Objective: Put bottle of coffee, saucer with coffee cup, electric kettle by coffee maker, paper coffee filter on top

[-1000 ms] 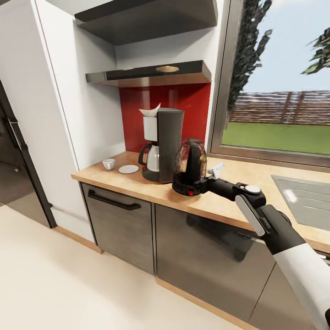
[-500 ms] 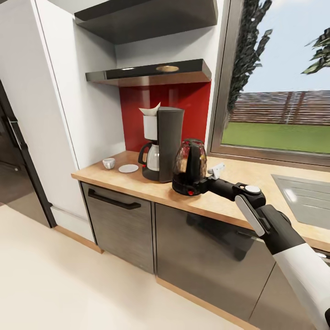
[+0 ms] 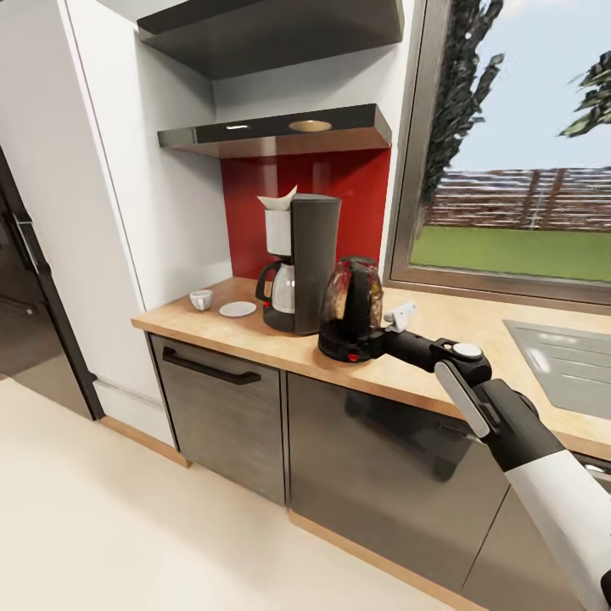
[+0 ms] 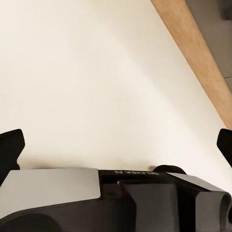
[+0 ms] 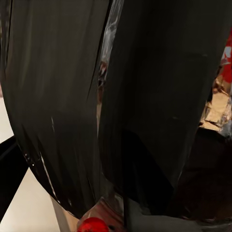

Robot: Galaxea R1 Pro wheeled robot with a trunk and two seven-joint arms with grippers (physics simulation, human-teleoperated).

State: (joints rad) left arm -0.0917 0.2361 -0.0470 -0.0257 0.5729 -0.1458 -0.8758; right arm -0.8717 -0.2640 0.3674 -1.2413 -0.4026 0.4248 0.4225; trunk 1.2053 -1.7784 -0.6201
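Counter (image 3: 255,339) of pale wood runs under my window (image 3: 518,212), kettle (image 3: 350,310) held above it near its front edge, just beside the coffee maker (image 3: 301,265). My right tool (image 3: 378,339) holds its handle; grip hidden. Left tool (image 4: 116,145) hangs spread over bare floor (image 4: 87,72).

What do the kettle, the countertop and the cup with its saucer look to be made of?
Kettle: dark glossy body, seemingly glass or clear plastic, given the see-through reflections; black base with a red button. Countertop: matte light wood or wood-look laminate, faintly grained. Cup and saucer: plain white, probably ceramic.
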